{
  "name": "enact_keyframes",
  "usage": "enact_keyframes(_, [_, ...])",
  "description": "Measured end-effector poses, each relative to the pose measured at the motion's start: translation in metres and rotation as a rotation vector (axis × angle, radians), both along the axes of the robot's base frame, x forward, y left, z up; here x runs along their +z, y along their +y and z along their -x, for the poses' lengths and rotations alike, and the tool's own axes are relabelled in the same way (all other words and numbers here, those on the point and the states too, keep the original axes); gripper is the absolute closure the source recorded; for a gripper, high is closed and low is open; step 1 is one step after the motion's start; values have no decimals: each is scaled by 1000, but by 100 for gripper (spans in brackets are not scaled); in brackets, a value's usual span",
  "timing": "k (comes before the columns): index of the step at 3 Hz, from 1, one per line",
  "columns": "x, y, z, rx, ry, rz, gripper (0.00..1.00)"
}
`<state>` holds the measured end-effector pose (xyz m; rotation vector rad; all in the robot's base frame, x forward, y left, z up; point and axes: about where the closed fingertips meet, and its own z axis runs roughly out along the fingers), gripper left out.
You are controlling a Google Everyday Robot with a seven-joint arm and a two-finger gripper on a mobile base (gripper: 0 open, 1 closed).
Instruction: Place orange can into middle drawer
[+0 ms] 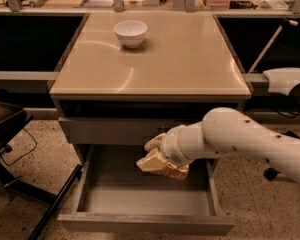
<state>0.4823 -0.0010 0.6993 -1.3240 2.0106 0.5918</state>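
Cream-coloured, the gripper [157, 159] is closed around the orange can [171, 171] and holds it inside the open middle drawer [145, 223], toward the back right, just under the closed drawer front [110, 131] above. The can lies roughly sideways, its long axis running left to right, with the drawer floor directly beneath it. No print on it can be read. A white bowl [130, 33] sits on the tabletop [190, 64].

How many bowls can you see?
1. The white bowl sits on the tabletop, toward the back. The gripper holds the orange can over the open middle drawer. Behind the arm, more could hide.
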Motion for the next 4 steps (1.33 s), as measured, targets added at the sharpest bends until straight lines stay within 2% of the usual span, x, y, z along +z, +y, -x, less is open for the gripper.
enact_keyframes(1, [-58, 31, -25, -24, -1, 11, 100])
enact_keyframes(2, [-49, 48, -44, -43, -62, -13, 100])
enact_keyframes(3, [-49, 47, -44, -46, -62, -13, 100])
enact_keyframes(4, [-80, 42, -52, -92, -47, -58, 100])
